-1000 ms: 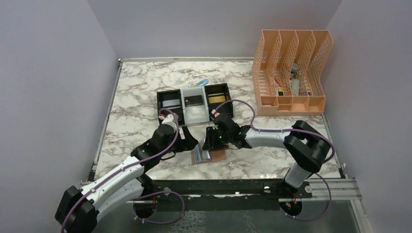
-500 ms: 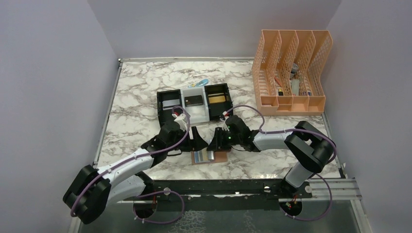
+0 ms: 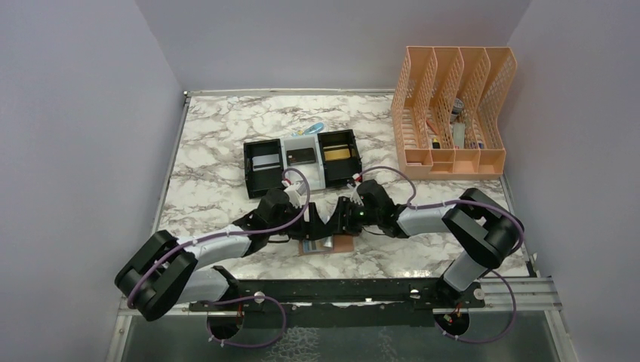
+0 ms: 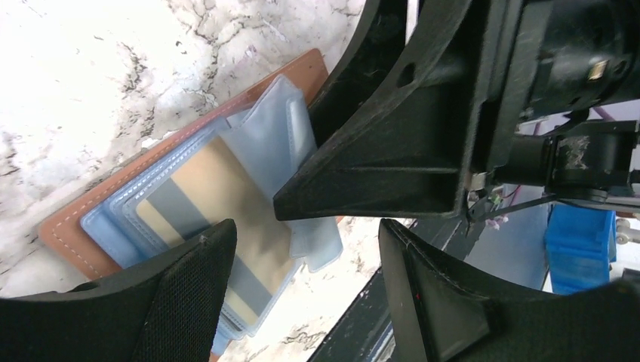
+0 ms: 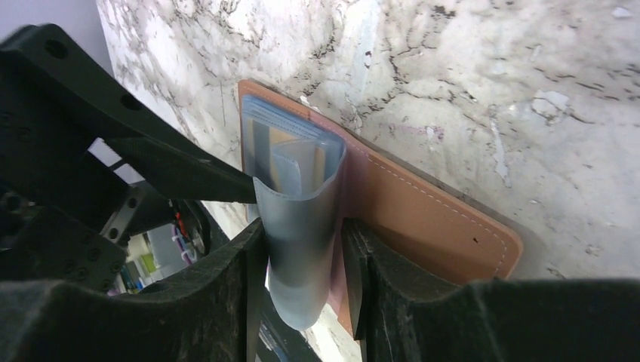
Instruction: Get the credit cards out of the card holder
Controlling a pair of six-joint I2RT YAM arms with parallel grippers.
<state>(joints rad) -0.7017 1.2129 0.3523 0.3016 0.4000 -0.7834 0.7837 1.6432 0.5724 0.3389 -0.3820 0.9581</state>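
Observation:
The card holder (image 3: 326,246) lies open on the marble near the front edge, tan leather (image 5: 430,219) with pale blue-grey pockets. A gold-orange credit card with a grey stripe (image 4: 200,192) sits in one pocket. My right gripper (image 5: 303,234) is shut on an upright, curled pocket flap (image 5: 298,264) of the holder; in the left wrist view one of its fingers (image 4: 377,173) crosses the flaps. My left gripper (image 4: 308,230) hovers open just over the holder's left half, holding nothing. Three more cards lie in the tray: silvery grey (image 3: 264,161), dark (image 3: 302,155), gold (image 3: 339,154).
The black-and-white three-compartment tray (image 3: 248,172) stands just behind the grippers. An orange file rack (image 3: 453,113) with small items fills the back right. A small blue object (image 3: 315,129) lies behind the tray. The two grippers (image 3: 311,220) (image 3: 337,224) nearly touch.
The left arm has stretched to the right until its gripper reached over the holder. The right gripper shifted slightly right and now holds the flap upright.

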